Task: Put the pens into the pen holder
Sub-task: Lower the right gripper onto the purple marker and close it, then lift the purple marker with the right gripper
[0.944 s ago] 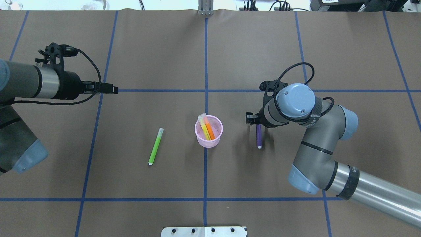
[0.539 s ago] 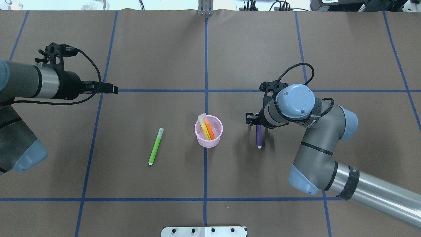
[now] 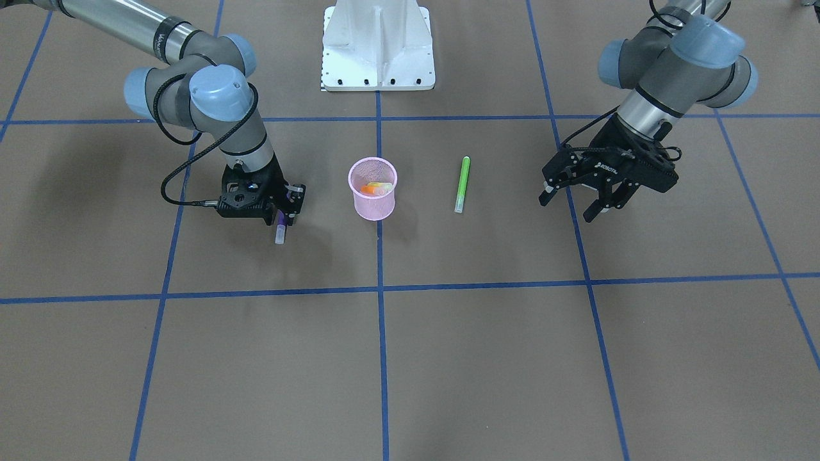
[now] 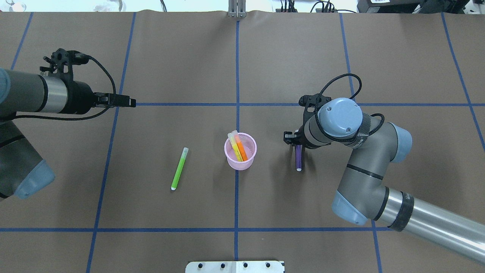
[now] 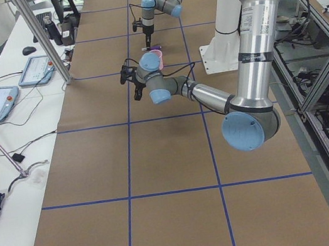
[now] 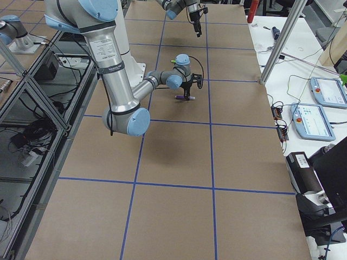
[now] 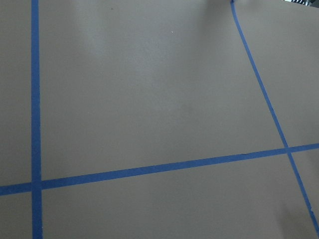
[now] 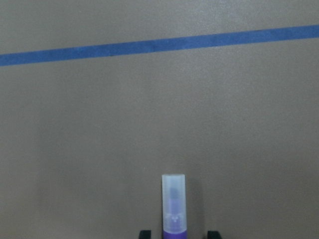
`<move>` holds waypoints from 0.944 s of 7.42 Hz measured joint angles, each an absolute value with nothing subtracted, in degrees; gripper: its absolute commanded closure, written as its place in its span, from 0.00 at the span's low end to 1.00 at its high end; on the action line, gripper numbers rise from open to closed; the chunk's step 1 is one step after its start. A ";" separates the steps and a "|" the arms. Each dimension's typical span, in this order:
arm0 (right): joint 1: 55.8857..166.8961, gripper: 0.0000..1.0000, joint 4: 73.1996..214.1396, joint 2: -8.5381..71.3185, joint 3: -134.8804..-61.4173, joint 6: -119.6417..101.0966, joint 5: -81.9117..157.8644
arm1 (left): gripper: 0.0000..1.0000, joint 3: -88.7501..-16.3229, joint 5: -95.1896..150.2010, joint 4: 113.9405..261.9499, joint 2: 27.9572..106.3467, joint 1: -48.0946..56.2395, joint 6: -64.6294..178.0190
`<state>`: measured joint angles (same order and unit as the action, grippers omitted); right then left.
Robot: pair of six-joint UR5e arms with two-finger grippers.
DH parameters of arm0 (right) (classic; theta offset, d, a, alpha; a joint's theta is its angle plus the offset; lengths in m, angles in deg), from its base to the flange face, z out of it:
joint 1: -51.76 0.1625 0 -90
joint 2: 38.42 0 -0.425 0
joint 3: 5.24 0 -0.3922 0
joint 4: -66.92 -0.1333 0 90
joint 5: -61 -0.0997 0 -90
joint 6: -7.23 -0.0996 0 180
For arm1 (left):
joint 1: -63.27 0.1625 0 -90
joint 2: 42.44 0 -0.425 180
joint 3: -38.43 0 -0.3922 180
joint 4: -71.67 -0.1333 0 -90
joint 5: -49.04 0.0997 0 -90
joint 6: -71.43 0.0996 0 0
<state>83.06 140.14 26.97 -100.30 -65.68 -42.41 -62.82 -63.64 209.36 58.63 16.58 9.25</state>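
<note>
Near the pink pen holder [image 3: 372,192], my right gripper [image 3: 282,222] straddles the purple pen [image 4: 298,158] lying on the table [image 3: 448,352], jaws not yet pinched; next I close and lift. My left gripper [image 3: 576,206] hangs spread, empty.

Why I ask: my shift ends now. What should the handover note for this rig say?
Left gripper: open, empty, away from the pens.
Right gripper: low, astride the purple pen lying on the table at the pen holder's right; grip unconfirmed.
Done: orange pen and yellow pen stand in the holder.
Left to do: purple pen, then the green pen lying at the holder's left.
</note>
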 measured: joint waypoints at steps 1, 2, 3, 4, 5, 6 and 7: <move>83.05 0.84 140.14 26.97 -100.35 -65.70 -42.43 | 0.02 -62.82 -63.64 209.38 58.63 16.56 9.27; 83.06 0.98 140.13 26.97 -100.44 -65.71 -42.44 | 0.02 -62.82 -63.64 209.39 58.63 16.56 9.26; 83.13 1.00 140.13 26.96 -100.58 -65.72 -42.49 | 0.02 -62.83 -63.64 209.39 58.63 16.56 9.23; 83.40 1.00 140.20 26.94 -101.24 -65.72 -42.67 | 0.02 -62.90 -63.64 209.41 58.63 16.56 9.19; 84.03 1.00 140.75 26.95 -102.96 -65.72 -42.86 | 0.02 -63.00 -63.64 209.45 58.65 16.54 9.12; 84.72 1.00 142.02 26.90 -105.43 -65.74 -42.49 | 0.02 -63.12 -63.64 209.47 58.71 16.52 9.04; 85.16 1.00 143.25 26.79 -108.20 -65.88 -40.73 | 0.02 -63.23 -63.64 209.47 58.79 16.52 8.94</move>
<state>85.16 143.25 26.79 -108.20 -65.88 -40.73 -63.23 -63.64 209.47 58.79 16.52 8.94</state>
